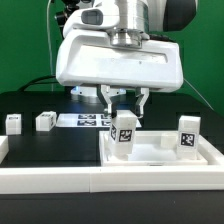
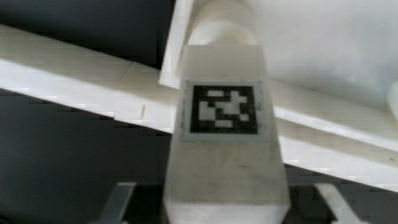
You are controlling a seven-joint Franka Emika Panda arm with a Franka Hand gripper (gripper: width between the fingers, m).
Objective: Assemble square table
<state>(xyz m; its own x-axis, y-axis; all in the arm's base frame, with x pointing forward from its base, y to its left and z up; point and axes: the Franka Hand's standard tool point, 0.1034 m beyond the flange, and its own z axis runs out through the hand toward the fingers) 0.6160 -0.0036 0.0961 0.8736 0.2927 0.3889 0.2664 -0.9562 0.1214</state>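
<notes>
Hand [image 1: 125, 108] hangs at a slant under the white wrist housing. Its jaws are part-way closed on the upper end of leg 1 [image 1: 124, 133], with a finger against each side, so leg 1 is gripped. Leg 1 is upright with its tag facing the camera, inside the top [image 1: 160, 160] near the front corner on the exterior view's left. Can't tell if its base touches the top's floor. Leg 2 [image 1: 189, 133] stands upright in the top at the exterior view's right, near the front rim and well apart from the hand. Leg 3 [image 1: 14, 123] and leg 4 [image 1: 45, 121] sit on the black bench [image 1: 55, 148] at the exterior view's left, off the top and near each other. The marker board [image 1: 85, 120] lies flat on the bench between leg 4 and the hand. A white rail [image 1: 50, 178] runs along the front edge. In the wrist view leg 1 [image 2: 217, 110] fills the centre, tag square-on. A white bar [image 2: 71, 70] crosses diagonally behind it; can't tell whether it is rim or rail.
</notes>
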